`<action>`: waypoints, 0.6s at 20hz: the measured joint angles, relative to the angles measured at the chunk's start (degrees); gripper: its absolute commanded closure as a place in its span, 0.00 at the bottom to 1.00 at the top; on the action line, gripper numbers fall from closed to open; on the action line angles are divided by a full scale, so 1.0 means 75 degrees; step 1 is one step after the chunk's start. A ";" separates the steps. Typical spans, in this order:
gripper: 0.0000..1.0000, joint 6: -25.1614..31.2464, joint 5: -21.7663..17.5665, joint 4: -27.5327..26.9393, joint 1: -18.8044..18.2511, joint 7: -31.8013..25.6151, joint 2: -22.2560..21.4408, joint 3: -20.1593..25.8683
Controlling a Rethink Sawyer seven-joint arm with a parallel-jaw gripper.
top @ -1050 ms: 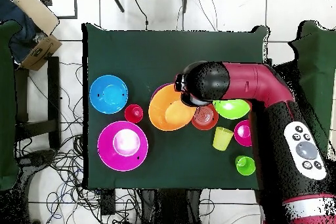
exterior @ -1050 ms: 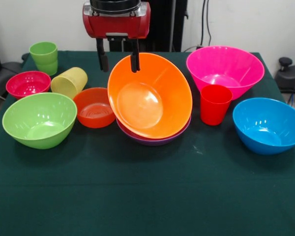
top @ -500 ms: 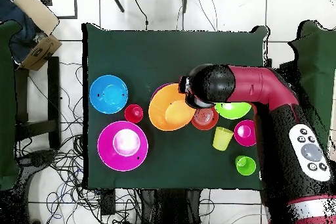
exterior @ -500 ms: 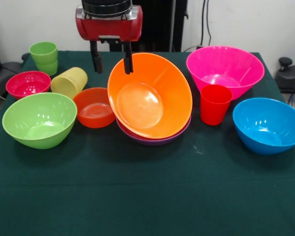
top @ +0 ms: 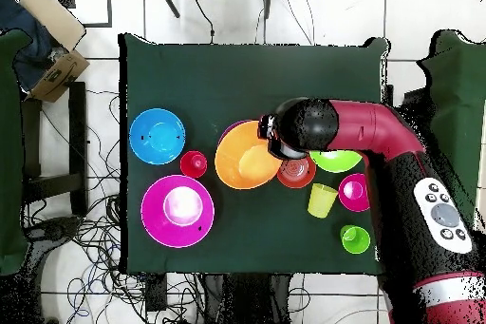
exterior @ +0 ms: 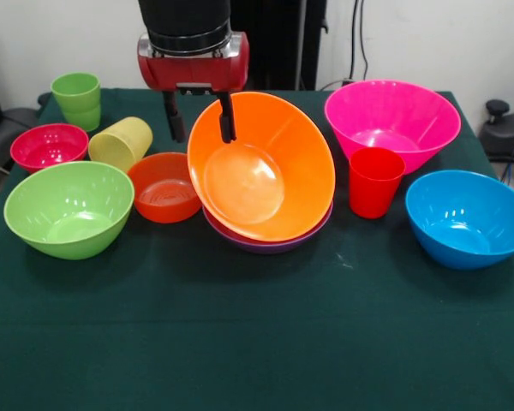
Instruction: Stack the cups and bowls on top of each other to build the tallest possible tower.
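A large orange bowl [exterior: 261, 167] leans tilted in a purple bowl [exterior: 270, 247], forming the tower at the table's middle. My gripper [exterior: 203, 128] is open over the orange bowl's upper left rim, one finger inside and one outside. The pink bowl [exterior: 392, 120], blue bowl [exterior: 467, 218] and red cup [exterior: 375, 181] stand to the right. To the left are the lime-green bowl [exterior: 68, 208], small red-orange bowl [exterior: 164, 187], magenta bowl [exterior: 48, 145], a yellow cup [exterior: 120, 143] on its side and a green cup [exterior: 76, 98]. From overhead, the arm's head [top: 302, 128] hides the fingers beside the orange bowl [top: 242, 159].
The dark green cloth [exterior: 257, 342] covers the table, with open room along its front. Cables and a cardboard box [top: 52, 64] lie on the floor beyond the table's edge in the overhead view.
The gripper first shifted left, then came back slightly right and lower, so its fingers now straddle the orange bowl's rim. No bowl or cup has moved.
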 measured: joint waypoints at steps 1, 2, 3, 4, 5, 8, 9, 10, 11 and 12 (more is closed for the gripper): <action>0.00 0.0000 0.0000 0.0003 -0.0004 0.0000 0.0016 0.0000; 0.00 0.0000 0.0000 0.0017 -0.0017 0.0000 0.0052 0.0000; 0.00 0.0000 0.0000 0.0029 -0.0030 0.0000 0.0071 0.0000; 0.00 0.0000 0.0000 0.0035 -0.0038 0.0000 0.0078 0.0000; 0.00 0.0000 0.0000 0.0048 -0.0050 0.0000 0.0081 0.0000; 0.00 -0.0001 0.0000 0.0063 -0.0081 0.0000 0.0079 -0.0002; 0.00 -0.0002 0.0000 0.0064 -0.0088 0.0000 0.0079 -0.0002; 0.00 0.0000 0.0000 0.0065 -0.0092 0.0000 0.0079 -0.0003; 0.00 -0.0002 0.0000 0.0066 -0.0095 0.0000 0.0079 -0.0003; 1.00 0.0000 0.0000 0.0075 -0.0098 0.0000 0.0076 -0.0008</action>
